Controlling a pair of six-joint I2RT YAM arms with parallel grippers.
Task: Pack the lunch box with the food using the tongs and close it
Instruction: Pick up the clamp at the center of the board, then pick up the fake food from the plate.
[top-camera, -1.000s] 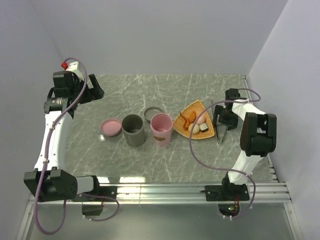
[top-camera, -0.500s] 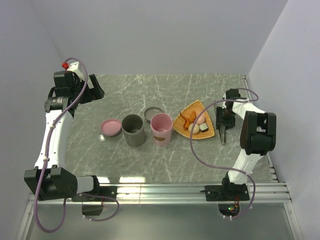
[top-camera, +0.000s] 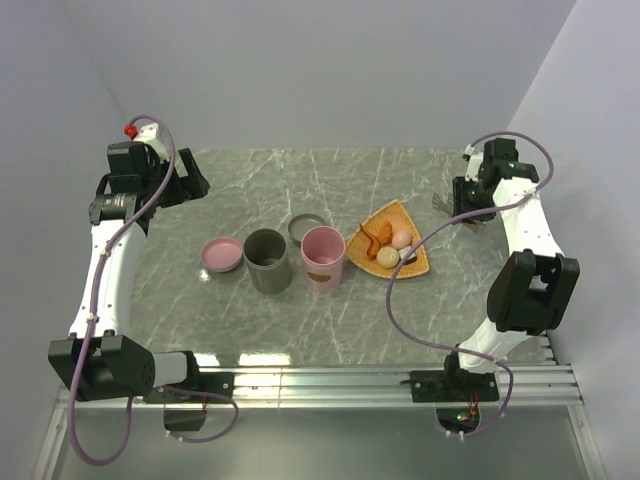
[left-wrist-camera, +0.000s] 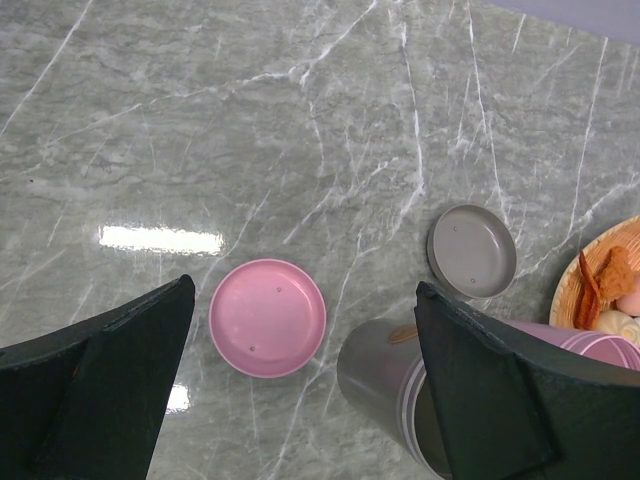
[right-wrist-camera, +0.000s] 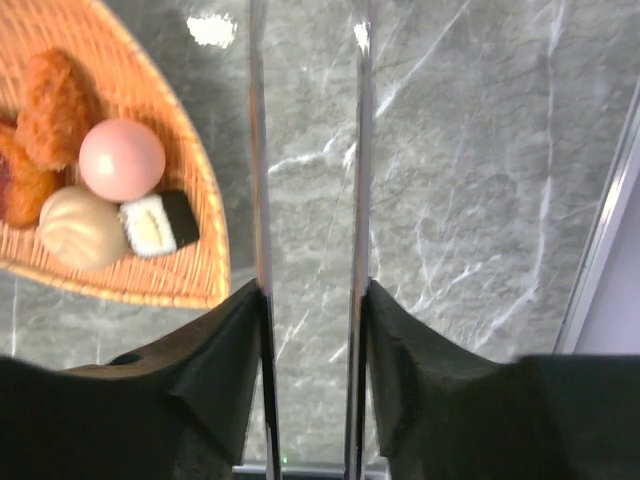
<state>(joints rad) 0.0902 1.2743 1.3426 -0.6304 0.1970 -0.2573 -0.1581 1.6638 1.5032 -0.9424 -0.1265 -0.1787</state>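
We see the right gripper (right-wrist-camera: 312, 298) clamped on the long, thin silver metal tongs (right-wrist-camera: 258, 170). Its two dark fingers (right-wrist-camera: 215, 360) press on the outer sides of the two narrow arms, which run side by side with a strip of marble showing between them. In the wrist view the tongs pass just to the right of the orange fan-shaped woven tray (right-wrist-camera: 170, 275) without touching the food. In the top view this gripper hangs over the far right of the grey marble table (top-camera: 420, 320), beyond and to the right of the tray, and the tongs are too thin there for us to follow.

On the tray lie the pink ball (right-wrist-camera: 122, 159), the beige ball (right-wrist-camera: 82, 227) touching it, the dark brown block (right-wrist-camera: 165, 222) with a cream face, and the orange-brown crumbed pieces (right-wrist-camera: 58, 95) nearer the tray's left side.

Just left of the tray stands the pink cylindrical container (top-camera: 323, 258), upright and open. It bears a small brownish mark on its side, too small for us to read. The grey cylindrical container (top-camera: 267, 260) stands open just beside it, farther from the tray. The round grey lid (top-camera: 307, 227) lies flat behind the two containers, and the round pink lid (top-camera: 222, 254) lies flat farthest left of the tray.

The left gripper (top-camera: 190, 185) hangs well to the left of the tray over the far left of the table. Its jaws are spread wide with nothing between them.
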